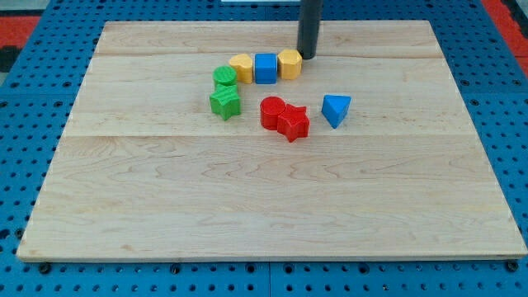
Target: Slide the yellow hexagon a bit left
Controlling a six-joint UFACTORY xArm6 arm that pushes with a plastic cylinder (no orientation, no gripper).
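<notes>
The yellow hexagon (289, 63) sits at the right end of a row near the view's top, touching a blue cube (265, 68). Another yellow block (241, 67) is on the cube's left. My tip (308, 56) is right beside the hexagon's right side, about touching it. The dark rod rises from there out of the view's top.
A green block (223, 77) and a green star-like block (224, 103) lie left of the row. Two red blocks (273, 111) (294, 124) touch each other below the row. A blue triangular block (335, 109) lies to their right. The wooden board (264, 206) rests on a blue pegboard.
</notes>
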